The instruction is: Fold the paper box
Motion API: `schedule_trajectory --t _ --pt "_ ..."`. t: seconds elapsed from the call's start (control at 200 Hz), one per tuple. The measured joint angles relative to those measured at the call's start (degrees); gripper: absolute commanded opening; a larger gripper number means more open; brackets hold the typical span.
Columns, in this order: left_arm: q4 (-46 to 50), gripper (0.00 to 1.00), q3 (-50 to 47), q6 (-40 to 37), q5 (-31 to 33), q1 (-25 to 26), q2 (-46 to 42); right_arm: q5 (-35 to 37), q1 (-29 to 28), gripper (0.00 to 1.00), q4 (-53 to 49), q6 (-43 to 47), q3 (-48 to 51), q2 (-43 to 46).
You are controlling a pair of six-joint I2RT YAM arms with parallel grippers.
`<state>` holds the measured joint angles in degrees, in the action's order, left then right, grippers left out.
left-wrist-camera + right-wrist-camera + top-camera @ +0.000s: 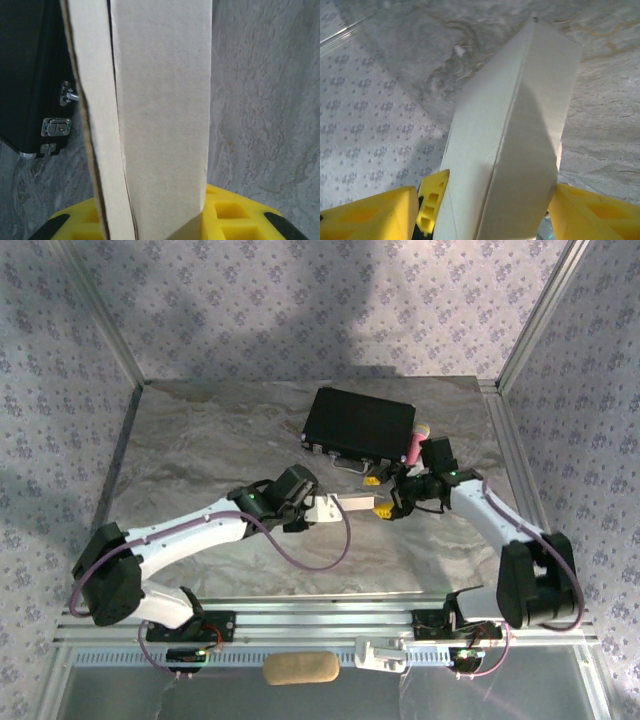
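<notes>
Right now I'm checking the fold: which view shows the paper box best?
The wrist views: top external shows only a short strip of the paper box. Left wrist gives close panels with a seam; right wrist, one folded ridge.

A black hard case (360, 423) lies closed at the far centre of the grey marbled bench (200, 440), with metal latches (56, 127) on its near edge. A pink object (413, 443) sits at its right near corner. A tan oblong pad (301, 669) lies below the front rail. The walls (300, 300) carry a floral pattern.
</notes>
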<state>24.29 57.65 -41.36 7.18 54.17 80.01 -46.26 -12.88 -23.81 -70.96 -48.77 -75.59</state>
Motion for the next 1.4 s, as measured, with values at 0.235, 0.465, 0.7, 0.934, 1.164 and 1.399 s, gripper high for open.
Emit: schedule_trajectory --t 0.235,0.465,0.7,0.934,1.164,1.399 --pt "16.7 0.23 10.01 2.64 -6.12 -0.42 0.9 9.7 1.25 0.63 -11.43 16.11 -9.2 11.47" --pt "31.43 0.25 14.27 5.7 -10.62 -3.76 4.57 29.29 -8.02 0.53 -10.23 31.82 -4.0 26.18" --pt "36.81 0.25 14.43 6.54 -11.91 -6.62 6.54 43.19 -22.97 0.45 -5.55 49.16 1.68 27.26" --pt "33.99 0.28 14.43 6.54 -11.89 -6.62 7.93 46.07 -29.9 0.4 -5.07 61.37 -1.42 12.9" --pt "32.24 0.28 13.75 6.49 -11.65 -6.93 7.93 46.1 -30.67 0.32 -5.38 66.93 -3.96 8.2" --pt "31.43 0.28 13.53 6.51 -11.45 -6.93 7.98 46.31 -30.6 0.24 -6.34 68.06 -5.2 7.41"
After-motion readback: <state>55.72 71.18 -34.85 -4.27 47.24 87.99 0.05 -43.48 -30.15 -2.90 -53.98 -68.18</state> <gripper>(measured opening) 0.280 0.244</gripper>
